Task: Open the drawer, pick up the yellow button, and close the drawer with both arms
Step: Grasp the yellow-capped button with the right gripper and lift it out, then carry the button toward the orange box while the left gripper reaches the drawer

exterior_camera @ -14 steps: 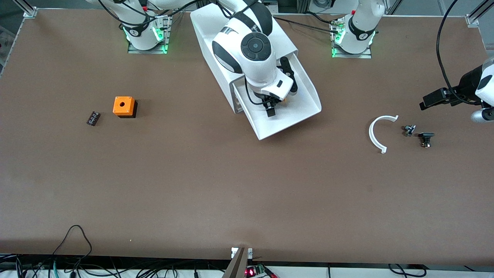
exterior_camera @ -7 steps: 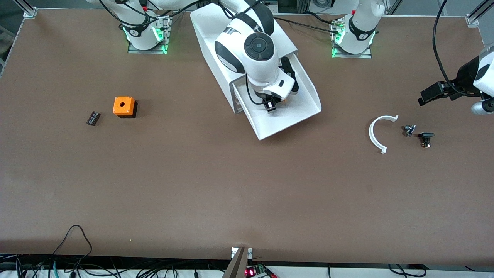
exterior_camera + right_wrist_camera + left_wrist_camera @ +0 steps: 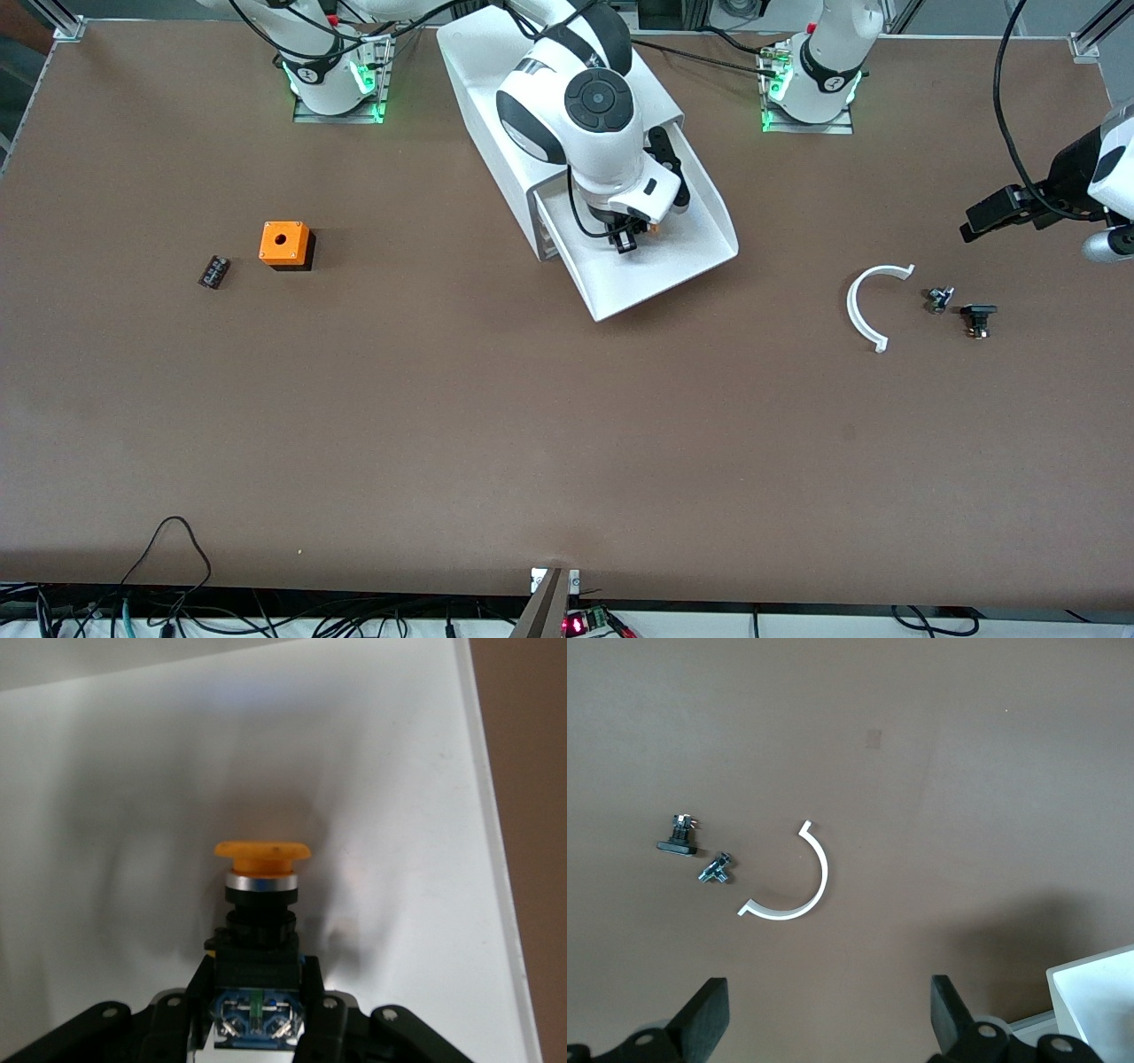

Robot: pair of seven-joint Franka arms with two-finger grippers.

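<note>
My right gripper [image 3: 627,241] sits inside the pulled-out drawer [image 3: 682,266], just above the middle of the front view, its 2 fingers [image 3: 310,1005] clamped on the black body of the button [image 3: 260,930]. The button's orange cap points away from the fingertips, over the white drawer floor. My left gripper [image 3: 828,1014] waits at the right edge of the front view, jaws fully spread and empty, over the white half ring [image 3: 793,890].

A high front camera faces both bases; wrist cameras look down, sharing the drawer [image 3: 660,257] with it.
</note>
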